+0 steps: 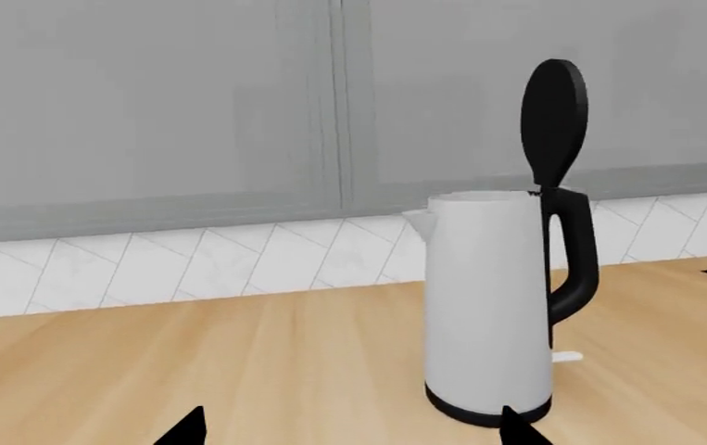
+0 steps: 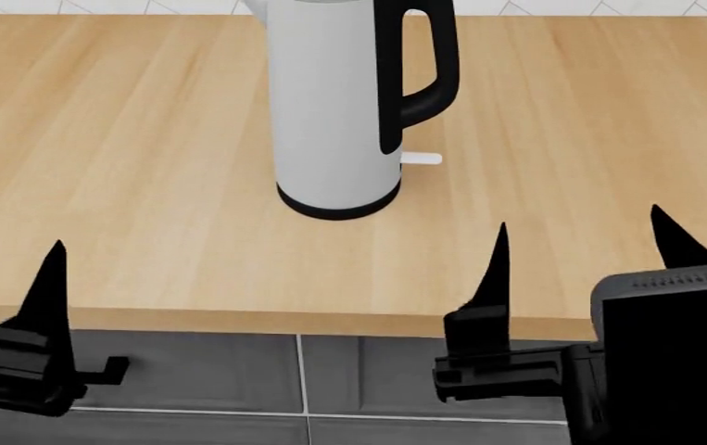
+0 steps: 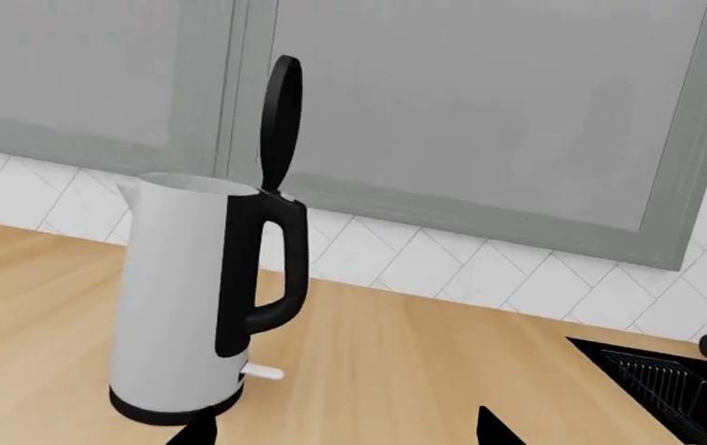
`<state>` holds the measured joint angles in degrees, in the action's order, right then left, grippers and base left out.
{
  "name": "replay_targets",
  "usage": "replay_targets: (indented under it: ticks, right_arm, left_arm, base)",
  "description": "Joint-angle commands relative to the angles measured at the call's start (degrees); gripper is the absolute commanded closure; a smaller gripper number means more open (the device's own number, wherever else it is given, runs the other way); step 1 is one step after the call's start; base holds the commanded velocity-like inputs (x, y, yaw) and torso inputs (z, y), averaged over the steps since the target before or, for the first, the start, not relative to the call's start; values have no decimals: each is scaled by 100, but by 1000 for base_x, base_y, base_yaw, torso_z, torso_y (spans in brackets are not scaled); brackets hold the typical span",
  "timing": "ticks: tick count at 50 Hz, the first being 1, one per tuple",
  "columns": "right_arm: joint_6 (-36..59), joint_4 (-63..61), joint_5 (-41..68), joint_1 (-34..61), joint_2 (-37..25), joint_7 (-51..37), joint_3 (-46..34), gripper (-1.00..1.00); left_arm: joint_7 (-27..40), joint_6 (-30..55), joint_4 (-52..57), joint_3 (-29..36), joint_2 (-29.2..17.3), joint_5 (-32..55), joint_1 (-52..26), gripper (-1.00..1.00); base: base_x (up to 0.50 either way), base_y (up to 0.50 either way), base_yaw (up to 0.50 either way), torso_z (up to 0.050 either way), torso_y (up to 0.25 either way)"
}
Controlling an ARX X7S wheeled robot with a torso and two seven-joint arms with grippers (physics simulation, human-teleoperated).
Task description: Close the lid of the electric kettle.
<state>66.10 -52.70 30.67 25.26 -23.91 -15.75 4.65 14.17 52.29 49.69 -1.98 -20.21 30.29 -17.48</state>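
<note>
The electric kettle [image 2: 328, 111] stands upright on the wooden counter, white with a black loop handle and a small white switch tab [image 2: 422, 158]. It also shows in the left wrist view [image 1: 489, 306] and the right wrist view [image 3: 174, 306]. The lid [image 1: 555, 116] stands open, raised nearly vertical above the handle top, and shows edge-on in the right wrist view [image 3: 282, 120]; the head view cuts it off. My left gripper [image 1: 353, 428] is open and empty, short of the kettle. My right gripper [image 2: 579, 222] is open and empty near the counter's front edge, also seen in its wrist view [image 3: 343, 428].
The wooden counter [image 2: 143, 185] ends at a front edge [image 2: 328, 321] with dark drawers below. A white tiled backsplash [image 1: 205, 264] and grey cabinets [image 1: 143, 102] stand behind the kettle. A black stovetop [image 3: 675, 389] lies to the kettle's right.
</note>
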Motion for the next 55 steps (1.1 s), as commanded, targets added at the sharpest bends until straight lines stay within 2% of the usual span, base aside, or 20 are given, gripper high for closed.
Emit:
replay_targets:
  ticks: [1, 2, 3, 4, 7, 19, 55]
  right_arm:
    - [2386, 168, 2623, 2364, -807, -1450, 629, -100]
    - [2378, 449, 3482, 3223, -920, -2310, 611, -100]
    - [2356, 519, 4342, 3383, -975, -2773, 589, -100]
    - [2320, 548, 4744, 3401, -1013, -2910, 559, -100]
    - [2230, 584, 4920, 3426, -1096, -3075, 458, -100]
    - [1991, 623, 4831, 3391, -1273, -3092, 85, -100]
    - [1606, 700, 4771, 3455, -1535, -3116, -368, -100]
  left_arm:
    - [355, 2249, 277, -970, -50, 1779, -1956, -100]
    - [436, 3109, 334, -1114, 34, 2048, -2815, -100]
    - [468, 3630, 343, -1154, 41, 2105, -3605, -100]
    - [492, 3629, 340, -1162, 32, 2135, -3603, -100]
    - [560, 3623, 340, -1188, 11, 2233, -3593, -100]
    - [681, 3373, 276, -1063, -109, 2316, -3414, -100]
    - [913, 2925, 127, -806, -347, 2482, -3182, -100]
  base:
    - [0, 0, 0, 0, 0]
    - [0, 0, 0, 0, 0]
    - [0, 0, 0, 0, 0]
    - [0, 0, 0, 0, 0]
    - [0, 0, 0, 0, 0]
    - [0, 0, 0, 0, 0]
    - [372, 0, 0, 0, 0]
